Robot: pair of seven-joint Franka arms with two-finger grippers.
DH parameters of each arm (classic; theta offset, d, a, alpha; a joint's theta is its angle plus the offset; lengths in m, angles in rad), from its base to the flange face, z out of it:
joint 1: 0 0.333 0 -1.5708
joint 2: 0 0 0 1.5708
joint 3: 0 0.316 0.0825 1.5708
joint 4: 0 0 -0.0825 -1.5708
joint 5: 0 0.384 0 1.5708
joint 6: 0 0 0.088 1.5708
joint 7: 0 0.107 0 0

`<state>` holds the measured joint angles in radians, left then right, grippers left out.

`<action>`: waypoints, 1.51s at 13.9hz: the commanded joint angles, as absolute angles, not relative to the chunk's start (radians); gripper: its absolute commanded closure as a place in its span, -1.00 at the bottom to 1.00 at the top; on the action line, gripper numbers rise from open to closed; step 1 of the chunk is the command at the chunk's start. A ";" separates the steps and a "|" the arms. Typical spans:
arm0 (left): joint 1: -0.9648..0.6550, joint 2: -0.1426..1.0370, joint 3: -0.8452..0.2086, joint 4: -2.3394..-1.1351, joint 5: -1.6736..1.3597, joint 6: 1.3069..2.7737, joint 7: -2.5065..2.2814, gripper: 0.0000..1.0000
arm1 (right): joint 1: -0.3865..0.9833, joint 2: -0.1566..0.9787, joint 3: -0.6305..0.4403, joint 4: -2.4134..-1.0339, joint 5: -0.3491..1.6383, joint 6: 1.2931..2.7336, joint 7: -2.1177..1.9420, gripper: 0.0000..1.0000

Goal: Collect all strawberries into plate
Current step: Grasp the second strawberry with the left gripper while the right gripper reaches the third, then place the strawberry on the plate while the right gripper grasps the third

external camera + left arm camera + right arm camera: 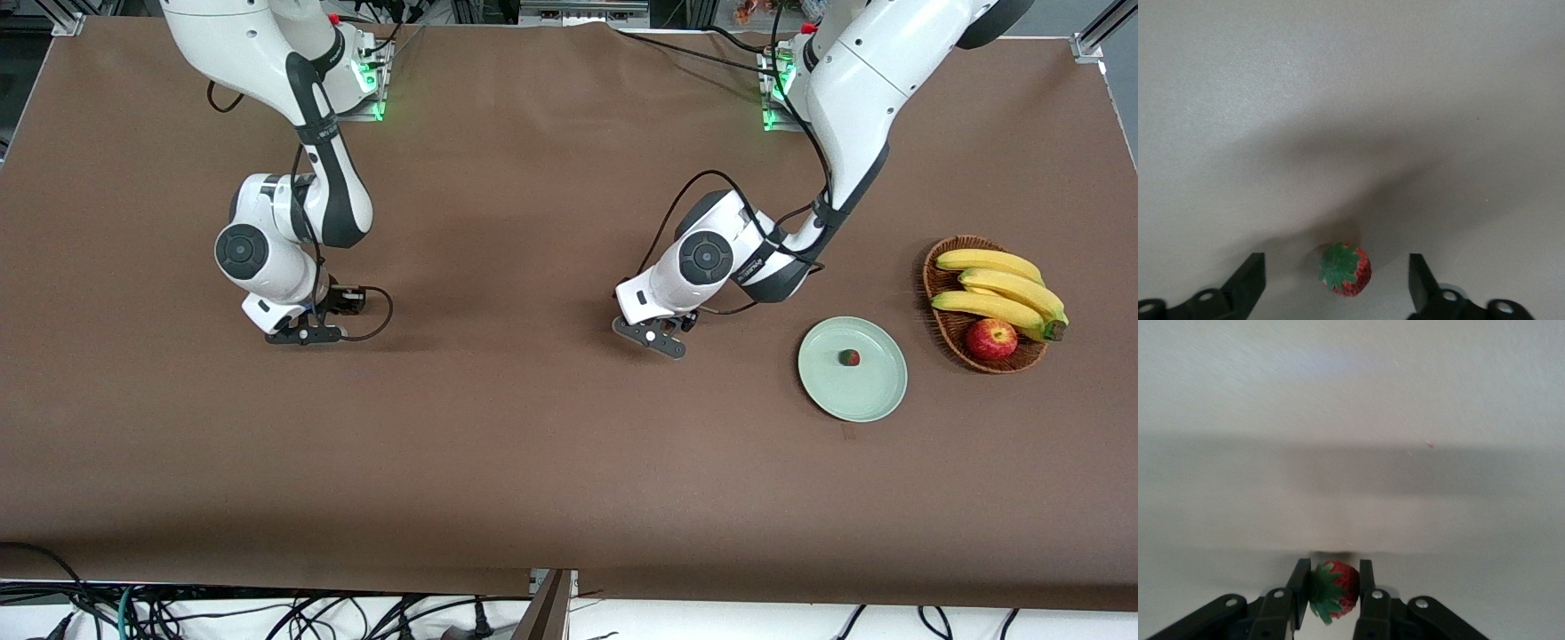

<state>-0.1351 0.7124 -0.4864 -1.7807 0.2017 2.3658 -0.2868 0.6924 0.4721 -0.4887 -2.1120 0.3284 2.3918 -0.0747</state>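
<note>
Low over the counter (498, 427), the right gripper (1331, 587) is clamped on one strawberry (1335, 588) while the left gripper (1337, 283) stands apart around another strawberry (1345, 269), which likely needs closing next; a third strawberry (850, 357) lies in the plate (876, 396).

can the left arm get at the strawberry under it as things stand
Probably yes. The left gripper is open, its fingers either side of the strawberry with a gap on each side. The berry lies alone on the table, nothing in the way.
</note>
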 commanded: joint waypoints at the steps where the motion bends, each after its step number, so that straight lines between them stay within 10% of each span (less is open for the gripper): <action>1: -0.141 0.724 -0.486 -1.779 0.232 2.378 -0.299 -0.64 | 0.704 0.456 -0.488 -1.995 0.348 2.274 -0.045 0.83; 4: -0.138 0.715 -0.488 -1.833 0.233 2.381 -0.330 -0.55 | 0.744 0.483 -0.486 -1.904 0.347 2.266 0.050 0.82; 8: -0.135 0.701 -0.489 -1.829 0.233 2.373 -0.330 0.96 | 0.827 0.532 -0.486 -1.809 0.347 2.263 0.220 0.82; 21: 0.205 0.497 -0.489 -1.779 0.233 1.970 0.262 1.00 | 0.905 0.883 -0.321 -1.301 0.523 2.311 0.795 0.72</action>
